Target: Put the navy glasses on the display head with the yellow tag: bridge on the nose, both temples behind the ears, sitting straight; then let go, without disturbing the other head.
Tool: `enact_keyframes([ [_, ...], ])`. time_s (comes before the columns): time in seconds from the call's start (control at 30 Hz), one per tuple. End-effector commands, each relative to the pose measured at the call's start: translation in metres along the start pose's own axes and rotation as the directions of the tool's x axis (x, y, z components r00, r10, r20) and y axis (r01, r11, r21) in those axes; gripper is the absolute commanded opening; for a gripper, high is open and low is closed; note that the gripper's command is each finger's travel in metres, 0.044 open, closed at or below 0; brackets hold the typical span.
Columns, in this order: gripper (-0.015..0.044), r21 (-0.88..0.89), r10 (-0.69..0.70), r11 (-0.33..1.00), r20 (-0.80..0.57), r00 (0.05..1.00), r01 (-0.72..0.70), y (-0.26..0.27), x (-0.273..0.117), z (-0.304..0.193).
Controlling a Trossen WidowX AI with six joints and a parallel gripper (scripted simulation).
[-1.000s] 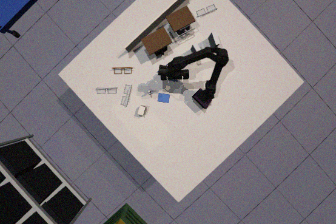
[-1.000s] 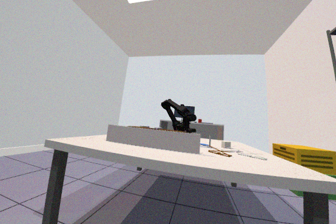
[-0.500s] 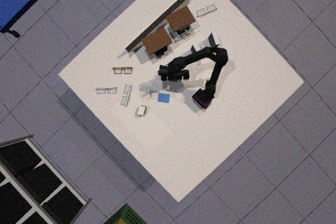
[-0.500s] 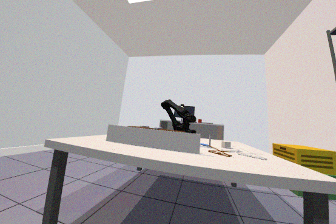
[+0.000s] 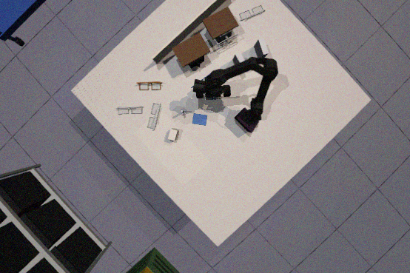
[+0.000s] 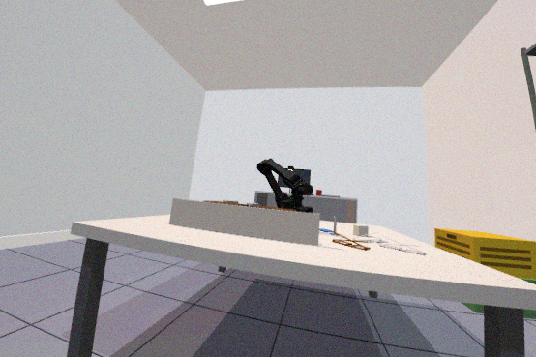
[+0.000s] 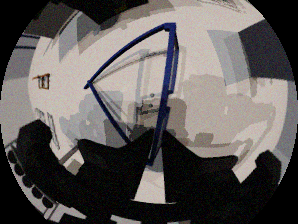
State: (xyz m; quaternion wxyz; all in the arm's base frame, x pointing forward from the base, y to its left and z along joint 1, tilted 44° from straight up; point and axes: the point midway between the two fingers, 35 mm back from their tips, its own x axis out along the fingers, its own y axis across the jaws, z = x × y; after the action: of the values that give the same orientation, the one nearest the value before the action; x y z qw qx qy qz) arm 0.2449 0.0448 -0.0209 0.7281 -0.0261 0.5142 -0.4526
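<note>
Navy glasses (image 7: 170,62) stretched toward twelve o'clock from our gripper's (image 5: 212,95) (image 6: 304,201) (image 7: 159,134) narrowly parted fingertips (whether gripped, we couldn't tell).

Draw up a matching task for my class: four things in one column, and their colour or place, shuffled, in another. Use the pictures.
Things
1. Navy glasses
2. Orange-brown glasses
3. Flat rectangular pad
4. Small block

Colour or place
A. Off-white
B. Reaching down to the claw's fingertips in the wrist view
C. Blue
D. On the table, above the two pairs of clear glasses at the left of the top view

Right pairs: 1-B, 2-D, 3-C, 4-A
</note>
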Motion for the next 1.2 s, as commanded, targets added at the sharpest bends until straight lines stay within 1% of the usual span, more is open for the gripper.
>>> enact_keyframes([
  [0.0,0.0033,0.000,0.000,1.000,0.000,1.000,0.000,0.000,0.000,0.000],
  [0.17,0.0000,0.000,0.000,1.000,0.000,1.000,0.000,0.000,0.000,0.000],
  [0.4,0.0000,0.000,0.001,1.000,-0.001,1.000,-0.001,0.001,-0.005,0.000],
  [1.0,0.0000,-0.005,0.001,1.000,-0.001,1.000,-0.001,0.006,-0.094,0.000],
  [1.17,0.0000,-0.005,0.000,1.000,-0.001,1.000,0.000,0.007,-0.101,-0.001],
])
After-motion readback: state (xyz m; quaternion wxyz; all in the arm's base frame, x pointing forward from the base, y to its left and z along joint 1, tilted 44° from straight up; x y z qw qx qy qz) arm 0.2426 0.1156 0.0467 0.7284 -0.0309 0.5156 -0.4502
